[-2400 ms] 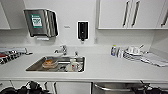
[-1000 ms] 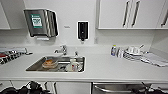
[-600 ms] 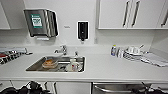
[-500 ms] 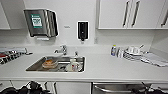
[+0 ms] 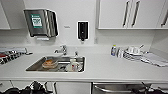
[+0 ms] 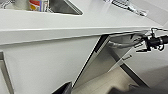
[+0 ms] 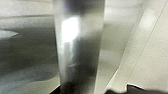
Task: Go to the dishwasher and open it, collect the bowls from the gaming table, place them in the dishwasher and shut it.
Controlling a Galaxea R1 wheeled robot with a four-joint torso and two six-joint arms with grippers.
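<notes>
1. The dishwasher sits under the white surface, below and to the right of the sink. In the head view just its steel top strip shows.
2. In the left wrist view the dishwasher's steel front runs beneath the surface edge, with a dark gap along one side of it. I cannot tell whether the door is ajar.
3. The right gripper is at the end of the bar handle, level with it. Whether it is spread or clamped on the bar cannot be told.
4. In the right wrist view the shiny handle is very near, crossing the middle of the view.
5. Well above the right gripper, stacked white dishes rest on the surface. A bottle and a round brownish item lie in the sink.
</notes>
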